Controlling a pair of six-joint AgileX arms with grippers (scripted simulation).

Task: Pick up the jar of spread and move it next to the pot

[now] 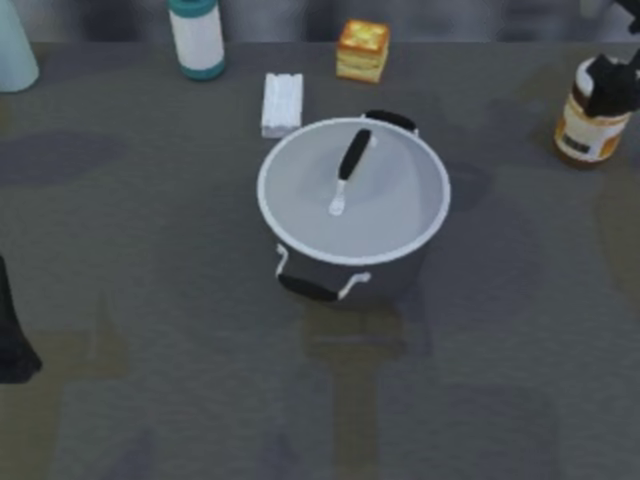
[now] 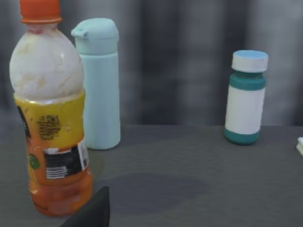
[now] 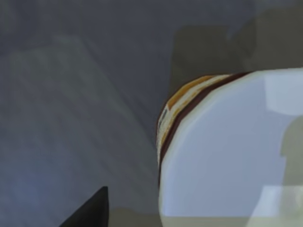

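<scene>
The jar of spread point(image 1: 588, 128) stands upright near the table's far right edge, well apart from the pot. The grey pot point(image 1: 352, 205), with its light lid and black handles, sits at the table's middle. My right gripper point(image 1: 610, 85) hangs right over the jar's top and hides most of the white lid. In the right wrist view the lid point(image 3: 227, 151) is very close; one dark fingertip point(image 3: 97, 205) stands off to its side, not touching, so the jaws are open. My left gripper point(image 1: 12, 345) is parked at the left edge, open, with one fingertip point(image 2: 97, 208) showing.
Along the back stand a teal bottle with a white cap point(image 1: 197, 38), a white block point(image 1: 282, 103) and an orange-yellow box point(image 1: 362, 50). A light-blue flask point(image 2: 98, 85) and an orange juice bottle point(image 2: 49, 113) stand at the back left, near my left gripper.
</scene>
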